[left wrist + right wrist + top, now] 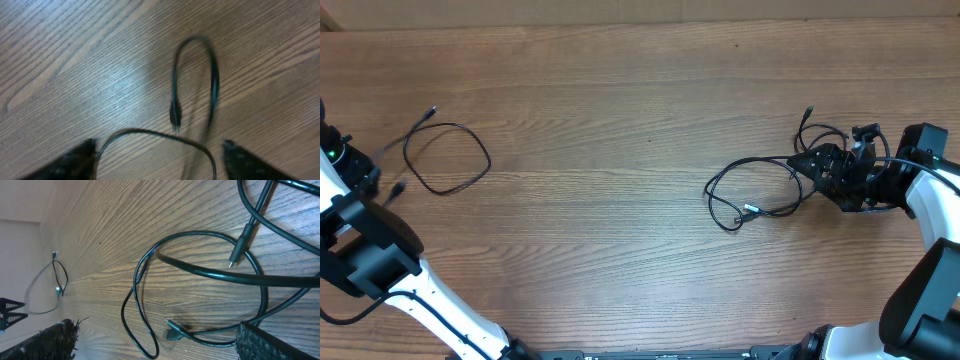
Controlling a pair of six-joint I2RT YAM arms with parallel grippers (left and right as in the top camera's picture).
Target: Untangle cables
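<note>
The bench (620, 120) is warm brown wood with fine, darker grain lines. The cables (760, 195) are black, and one plug (241, 242) has a silver tip. The left arm (440, 300) is white and black, with a small green light (330, 153). The left end effector (157, 152) and right end effector (157, 340) are black.

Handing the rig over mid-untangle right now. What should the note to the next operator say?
Grippers: left gripper has its fingers open above the single thin black cable and holds nothing. The right gripper has its fingers open over the tangled bundle of thin black cables and holds nothing.
Done: the single cable lies in a loose loop on the left of the wooden table, well apart from the bundle.
Left: the bundle on the right has crossing loops; pull its strands apart.
</note>
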